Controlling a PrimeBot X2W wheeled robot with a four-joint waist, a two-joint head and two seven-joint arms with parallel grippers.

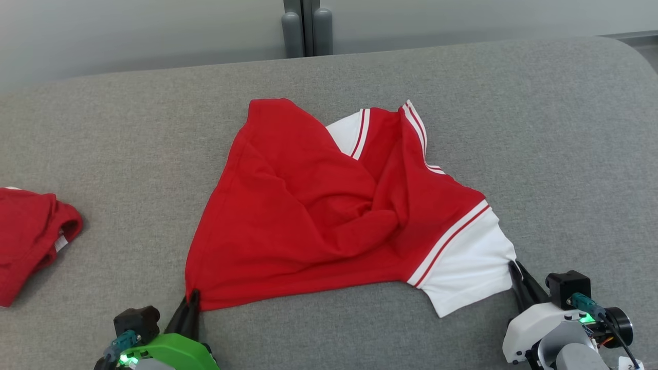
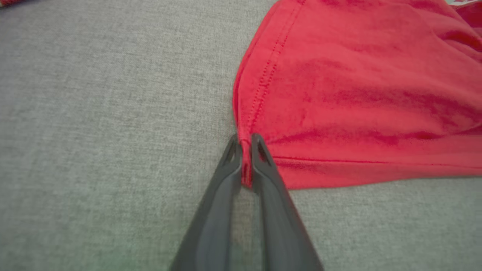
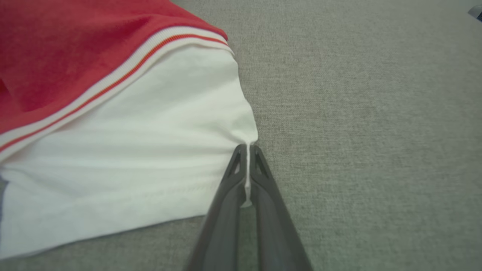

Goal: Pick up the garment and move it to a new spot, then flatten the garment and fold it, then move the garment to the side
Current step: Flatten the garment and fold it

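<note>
— Where's the garment?
— The red cloth jersey (image 1: 318,216) with white sleeves and striped trim is at the centre of the head view. It lies rumpled on the grey woven fabric surface (image 1: 540,128), body folded over itself, one white sleeve at lower right.
— Left claw?
— My left gripper (image 1: 193,300), lower left of frame, is clenched on the red hem corner, cloth pinched between the tips.
— Right?
— My right gripper (image 1: 514,268), lower right, is clamped on the white sleeve's edge, with a thin fold between the fingers.
— Anything else?
— A crumpled second red garment (image 1: 31,231) at the far left edge, well apart.
</note>
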